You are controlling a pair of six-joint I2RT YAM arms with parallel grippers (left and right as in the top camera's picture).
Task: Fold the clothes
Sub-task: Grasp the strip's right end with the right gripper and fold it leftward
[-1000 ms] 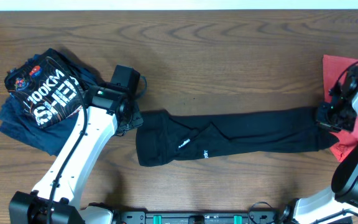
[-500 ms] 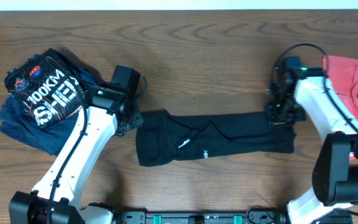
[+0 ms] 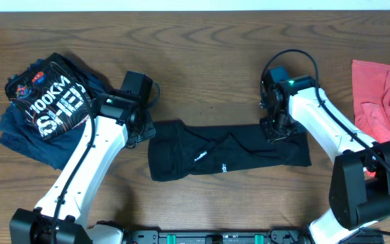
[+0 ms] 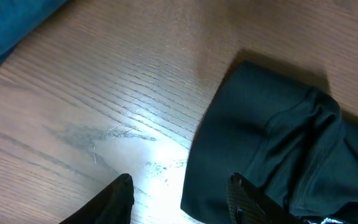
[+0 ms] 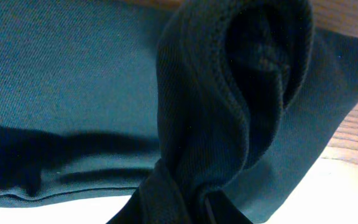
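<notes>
The black tee (image 3: 215,152) lies mid-counter (image 3: 208,61) as a long narrow band. Its right end is doubled back leftward, so the step in hand looks like the crosswise fold.

To do it well, the carried end should go down flat on the layer beneath, with its long edges matching the band's edges. The cloth should be let go only once it rests there. The lift-off is best made straight up, so that no cloth snags on a finger and pulls the fold open. If the band creeps, pinning the tee's left end would help. The next fold probably brings that end over.

The right pincer (image 3: 274,130) sits on the tee's upper edge, near the folded right end. In its wrist view a ridge of black cloth bunches and funnels down between the fingers. It pinches the tee, and the hold looks narrow and light.

The left pincer (image 3: 141,134) is at the tee's left end, spread about halfway and holding nothing. One fingertip (image 4: 120,200) is over bare wood and the other is at the tee's corner.

The navy tee (image 3: 19,132) lies well left of the black tee, and the red tee (image 3: 378,102) lies well right of it.
</notes>
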